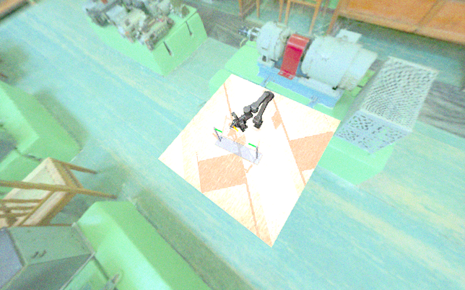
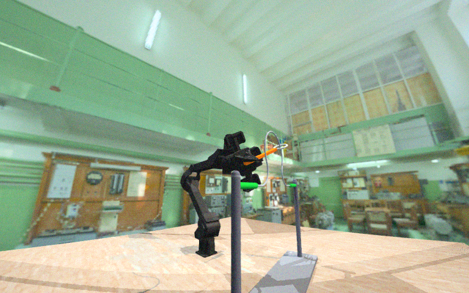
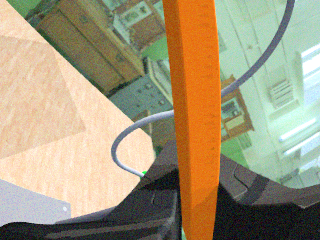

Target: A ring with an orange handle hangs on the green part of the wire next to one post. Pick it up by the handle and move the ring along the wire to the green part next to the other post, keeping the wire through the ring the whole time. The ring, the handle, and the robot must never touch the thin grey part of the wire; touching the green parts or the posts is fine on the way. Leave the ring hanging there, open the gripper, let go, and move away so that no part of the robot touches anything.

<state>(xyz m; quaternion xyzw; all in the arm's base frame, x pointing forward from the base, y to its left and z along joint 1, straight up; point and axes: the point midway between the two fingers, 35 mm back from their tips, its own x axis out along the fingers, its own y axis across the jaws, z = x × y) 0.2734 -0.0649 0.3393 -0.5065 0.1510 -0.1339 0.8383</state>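
Observation:
My gripper [image 1: 234, 126] [image 2: 254, 158] [image 3: 182, 147] is shut on the orange handle [image 2: 266, 153] [image 3: 196, 90]. The handle slants up to the pale ring [image 2: 286, 145], which lies tilted around the far limb of the grey wire [image 2: 282, 165] [image 3: 256, 66], high in its arch. The ring is outside the wrist view. The near green part [image 2: 249, 185] joins the near post [image 2: 236, 227]; the far green part [image 2: 292, 185] joins the far post [image 2: 297, 221]. Whether ring, handle or gripper touches the grey wire cannot be told.
The posts stand on a grey base plate [image 1: 235, 147] [image 2: 276, 276] [image 3: 30, 202]. The arm [image 1: 263, 104] [image 2: 200, 207] stands beside it on the wood-patterned table [image 1: 223, 201] [image 2: 155, 252]. In the exterior view, part of the gripper overlaps the near green part.

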